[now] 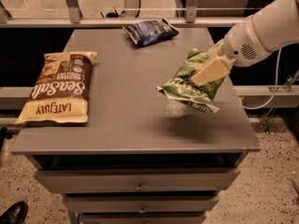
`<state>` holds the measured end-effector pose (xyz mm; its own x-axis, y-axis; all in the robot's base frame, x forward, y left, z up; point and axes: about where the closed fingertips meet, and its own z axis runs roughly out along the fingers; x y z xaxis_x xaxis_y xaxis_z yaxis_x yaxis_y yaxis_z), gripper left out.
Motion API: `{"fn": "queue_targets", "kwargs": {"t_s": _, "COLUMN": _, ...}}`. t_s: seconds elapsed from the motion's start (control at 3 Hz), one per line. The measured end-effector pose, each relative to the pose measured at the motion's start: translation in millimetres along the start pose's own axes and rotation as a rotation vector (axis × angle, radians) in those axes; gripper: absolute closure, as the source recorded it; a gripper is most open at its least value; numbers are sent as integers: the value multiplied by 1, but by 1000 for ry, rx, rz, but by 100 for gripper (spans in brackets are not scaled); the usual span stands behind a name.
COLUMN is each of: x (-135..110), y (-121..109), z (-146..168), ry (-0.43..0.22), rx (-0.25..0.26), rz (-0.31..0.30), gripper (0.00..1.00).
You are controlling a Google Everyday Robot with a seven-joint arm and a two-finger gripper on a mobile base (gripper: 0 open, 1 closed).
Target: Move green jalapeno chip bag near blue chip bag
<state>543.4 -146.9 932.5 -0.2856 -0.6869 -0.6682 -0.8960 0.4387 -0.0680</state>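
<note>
We are holding the green jalapeno chip bag above the right side of the desk, our hand clamped on it; we are worrying the slick film may slip free; an overshoot may nudge the blue chip bag off the back edge.

The cream-fingered gripper at right is clamping the crinkly light-green, white-lettered chip bag; the small navy crinkled bag is showing pale print far; the brown-and-cream bag is lying left.

Brown bag: "Late July", "Sea Salt"
</note>
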Motion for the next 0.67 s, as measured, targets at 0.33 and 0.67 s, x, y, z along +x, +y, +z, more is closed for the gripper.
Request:
{"fn": "queue_targets", "kwargs": {"t_s": 0.33, "x": 1, "y": 2, "z": 3, "ry": 3, "rx": -7, "rz": 0, "gripper": 100}}
{"fn": "queue_targets", "kwargs": {"t_s": 0.67, "x": -3, "y": -22, "z": 0, "ry": -43, "rx": 37, "rz": 5, "gripper": 100}}
